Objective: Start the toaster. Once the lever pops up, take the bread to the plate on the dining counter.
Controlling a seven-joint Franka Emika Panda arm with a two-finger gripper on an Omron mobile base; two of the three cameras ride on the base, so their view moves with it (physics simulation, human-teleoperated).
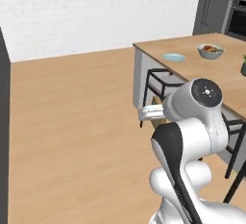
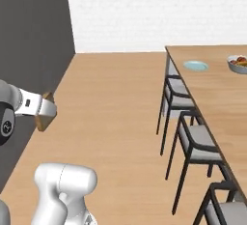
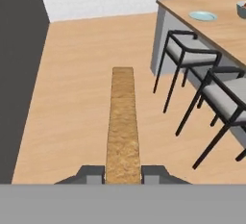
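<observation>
Tan and brown-crusted, the bread (image 3: 123, 131) is seen edge-on in the hand view, pinched between the two dark fingertips (image 3: 92, 174) of the tool (image 3: 123, 175), which are pressed against its two faces. In the right base view the tool (image 2: 47, 113) is seen at the left, held out above the wooden floor (image 2: 116, 118) with the bread (image 2: 46, 118) clamped in it, a dark grey wall (image 2: 34, 50) standing behind it. In the left base view the tool (image 1: 150, 113) is seen just left of the white arm, with a little of the bread (image 1: 157, 102) showing behind it. Further right, dark-framed chairs (image 2: 190, 142) with grey seats are lined along the near side of the bench (image 2: 217, 89), a light wood top on pale grey sides. The pale blue plate (image 2: 195, 65) lies flat near the far left corner of the bench, close to its left edge, well apart from the held bread. To the right of the plate, a pale bowl of fruit (image 2: 237, 63) is set on the same bench top near its far edge.
</observation>
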